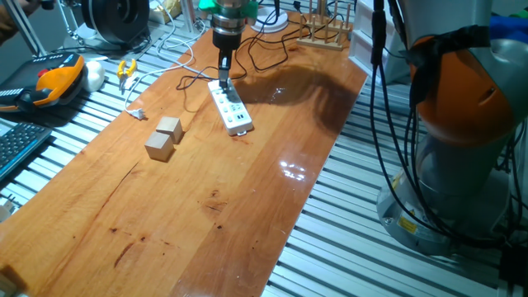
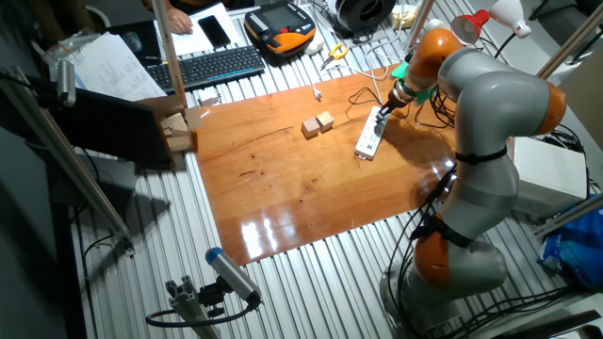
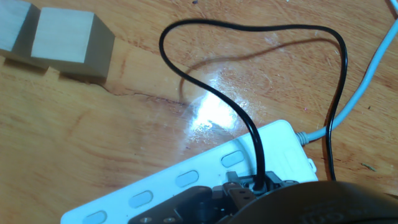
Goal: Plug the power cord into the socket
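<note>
Arm reaching down vertically, gripper (image 1: 224,76) over socket (image 1: 230,107), power cord (image 3: 249,127) looping

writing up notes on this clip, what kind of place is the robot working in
Most likely a robotics lab or workshop. The wooden table sits on a slatted aluminium frame; a teach pendant, a keyboard and yellow pliers lie around it.

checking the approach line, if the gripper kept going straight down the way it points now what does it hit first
Most likely the socket itself: the gripper points straight down over its far end, with the power cord plug at the fingertips. Whether the plug already touches it is unclear.
</note>
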Controlling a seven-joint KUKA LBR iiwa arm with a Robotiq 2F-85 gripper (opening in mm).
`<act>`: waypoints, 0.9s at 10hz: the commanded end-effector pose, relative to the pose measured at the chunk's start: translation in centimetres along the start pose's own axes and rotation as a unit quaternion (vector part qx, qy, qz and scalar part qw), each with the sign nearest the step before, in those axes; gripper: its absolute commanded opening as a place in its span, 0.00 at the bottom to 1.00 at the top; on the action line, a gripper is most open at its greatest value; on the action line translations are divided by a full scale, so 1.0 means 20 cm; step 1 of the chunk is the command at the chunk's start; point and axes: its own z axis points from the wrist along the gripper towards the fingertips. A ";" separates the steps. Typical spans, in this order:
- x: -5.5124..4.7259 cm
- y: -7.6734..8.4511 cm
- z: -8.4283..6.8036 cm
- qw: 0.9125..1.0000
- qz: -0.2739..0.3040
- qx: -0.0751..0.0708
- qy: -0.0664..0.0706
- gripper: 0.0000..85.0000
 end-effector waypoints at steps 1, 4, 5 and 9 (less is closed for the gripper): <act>0.00 0.00 0.00 1.000 0.000 0.001 0.000 0.00; 0.01 0.00 0.00 1.000 0.000 0.001 0.000 0.00; 0.01 0.00 0.00 1.000 0.000 0.001 0.000 0.00; -0.02 0.01 -0.02 1.000 -0.001 0.005 0.002 0.00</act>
